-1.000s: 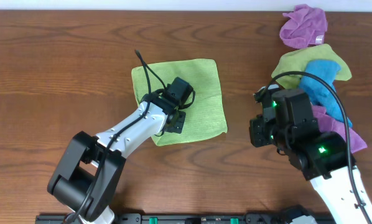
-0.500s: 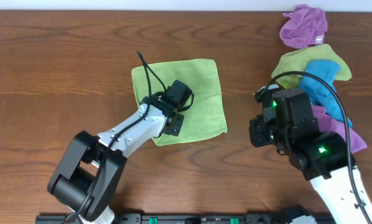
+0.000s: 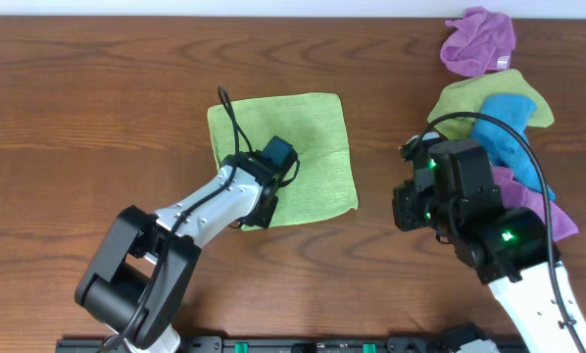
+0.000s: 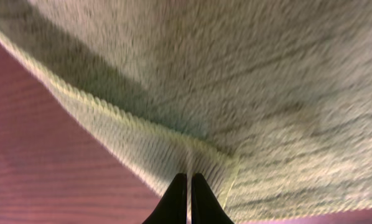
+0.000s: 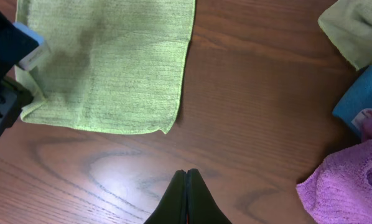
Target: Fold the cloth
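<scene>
Rightward, rags [image 3: 499, 123] (piled) lie beyond cloth [image 3: 317, 132].

**Dark wooden tabletop, one cloth spread flat, a heap at the right**

The tabletop [image 3: 97, 98] is dark brown wood, its grain running left to right, and most of it lies bare. Near the middle a lime-green cloth [image 3: 308, 137] lies flat and roughly square, its right and far edges straight; its near-left corner is hidden. Well apart, at the far right corner, a purple cloth [image 3: 481, 39] sits crumpled. Just nearer lies a duller olive-green cloth [image 3: 460, 98], with a blue cloth [image 3: 509, 127] bunched partly over it. Nearer still, a second purple cloth [image 3: 558, 218] touches the blue one, partly covered from above.
</scene>
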Motion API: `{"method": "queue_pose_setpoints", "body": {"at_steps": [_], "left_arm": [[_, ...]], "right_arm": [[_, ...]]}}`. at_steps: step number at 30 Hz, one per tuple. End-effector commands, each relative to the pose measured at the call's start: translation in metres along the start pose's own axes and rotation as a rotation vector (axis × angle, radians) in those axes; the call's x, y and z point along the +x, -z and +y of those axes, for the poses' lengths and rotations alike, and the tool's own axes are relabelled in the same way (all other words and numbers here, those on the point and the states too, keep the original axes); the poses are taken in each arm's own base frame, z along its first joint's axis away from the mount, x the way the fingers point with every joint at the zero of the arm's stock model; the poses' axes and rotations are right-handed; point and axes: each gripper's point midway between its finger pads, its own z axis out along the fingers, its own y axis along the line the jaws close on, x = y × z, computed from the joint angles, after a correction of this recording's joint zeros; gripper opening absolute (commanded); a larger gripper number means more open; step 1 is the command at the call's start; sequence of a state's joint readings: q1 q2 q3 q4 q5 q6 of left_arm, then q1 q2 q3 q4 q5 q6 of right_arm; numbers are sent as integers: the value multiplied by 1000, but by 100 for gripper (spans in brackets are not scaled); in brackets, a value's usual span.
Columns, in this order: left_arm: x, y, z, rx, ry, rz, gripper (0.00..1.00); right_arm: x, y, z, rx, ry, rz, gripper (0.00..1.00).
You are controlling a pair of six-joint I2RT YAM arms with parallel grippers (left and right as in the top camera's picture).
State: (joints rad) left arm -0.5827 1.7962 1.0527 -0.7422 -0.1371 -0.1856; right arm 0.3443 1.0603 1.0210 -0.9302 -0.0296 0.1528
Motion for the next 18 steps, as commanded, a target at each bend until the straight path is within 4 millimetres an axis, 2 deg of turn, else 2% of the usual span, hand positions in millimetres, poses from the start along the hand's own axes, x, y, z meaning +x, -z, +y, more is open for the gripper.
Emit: {"method": "queue_pose_setpoints", "body": {"at_steps": [1,5,12,18], "left_arm": [[8,-7,7,-32,-4,33,6],[2,-2,6,-23,35,11,5],[-34,44,-4,80,62,-169,6],[-39,30,-8,76,37,-160,6]], "right_arm": [[-2,1,-1,5,-5,-5,2],[-2,1,-1,4,-2,-8,2],[-2,1,-1,4,1,-8,1],[-3,1,-1,4,1,-12,1]]}}
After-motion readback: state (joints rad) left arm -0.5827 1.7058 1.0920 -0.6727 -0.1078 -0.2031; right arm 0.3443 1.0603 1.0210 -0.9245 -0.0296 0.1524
